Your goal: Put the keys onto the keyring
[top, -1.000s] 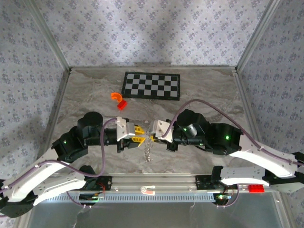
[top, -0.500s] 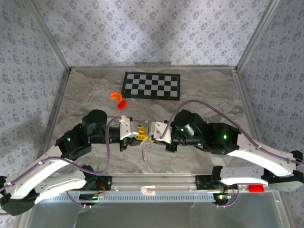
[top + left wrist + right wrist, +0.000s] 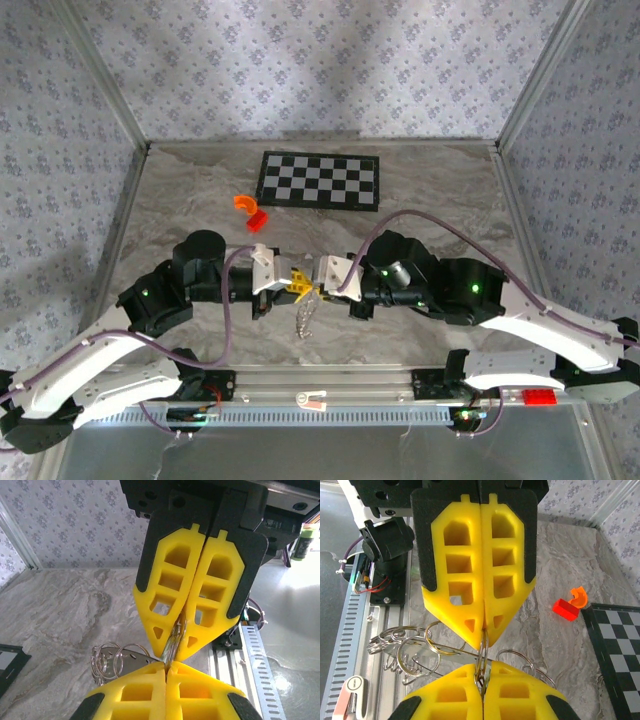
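Silvery wire loops make up the keyring (image 3: 402,645), and you have it hanging in a bunch just below the spot where your two arms meet tip to tip above the grey marbled counter (image 3: 450,200). Your left gripper (image 3: 166,669) has its jaws pressed together on a loop, and your right gripper (image 3: 482,675) pinches the bunch from the opposite side. Farther back lie the orange curved piece (image 3: 245,203), the red piece (image 3: 257,221) just beside it, and the checkerboard (image 3: 320,180).
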Motion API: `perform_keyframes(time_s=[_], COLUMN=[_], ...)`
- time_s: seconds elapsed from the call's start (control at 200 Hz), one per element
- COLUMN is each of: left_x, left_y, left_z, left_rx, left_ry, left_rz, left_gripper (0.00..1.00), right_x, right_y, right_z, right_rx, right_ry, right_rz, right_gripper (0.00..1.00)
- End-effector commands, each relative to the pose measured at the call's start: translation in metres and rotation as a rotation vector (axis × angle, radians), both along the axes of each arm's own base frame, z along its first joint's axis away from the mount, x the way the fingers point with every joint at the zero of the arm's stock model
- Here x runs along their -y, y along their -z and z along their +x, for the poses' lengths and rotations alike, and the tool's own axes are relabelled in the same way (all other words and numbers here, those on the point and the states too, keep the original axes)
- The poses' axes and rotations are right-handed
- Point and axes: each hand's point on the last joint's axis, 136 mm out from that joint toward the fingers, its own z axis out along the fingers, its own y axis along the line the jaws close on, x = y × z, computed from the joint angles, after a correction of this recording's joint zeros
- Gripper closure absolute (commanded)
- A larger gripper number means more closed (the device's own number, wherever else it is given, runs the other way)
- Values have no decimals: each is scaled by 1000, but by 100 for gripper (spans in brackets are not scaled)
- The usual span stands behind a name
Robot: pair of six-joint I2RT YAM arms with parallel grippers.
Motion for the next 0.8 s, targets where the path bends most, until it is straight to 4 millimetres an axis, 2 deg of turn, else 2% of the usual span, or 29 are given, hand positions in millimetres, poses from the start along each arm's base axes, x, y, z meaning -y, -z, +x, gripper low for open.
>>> perform_keyframes(time_s=[0.0,0.17,0.375,0.585,0.795], left_x=[1,0,-1,-2,-4], left_y=[-37,-38,-39,-41,-40], left_z=[-10,-9,-9,-10,-12], left_rx=[47,50,56,61,60], left_ry=[46,38,35,36,41], left_rz=[-137,-165,-174,-184,-181], left_gripper=[100,100,100,100,100], right_x=[-1,2,7,17,22], right_y=[-22,-28,-30,-29,-31], right_z=[-1,-2,0,2,3], right_rx=[24,21,23,23,33], right_ry=[3,9,32,69,88], right_rz=[94,138,151,166,172], right_gripper=[91,68,59,60,68])
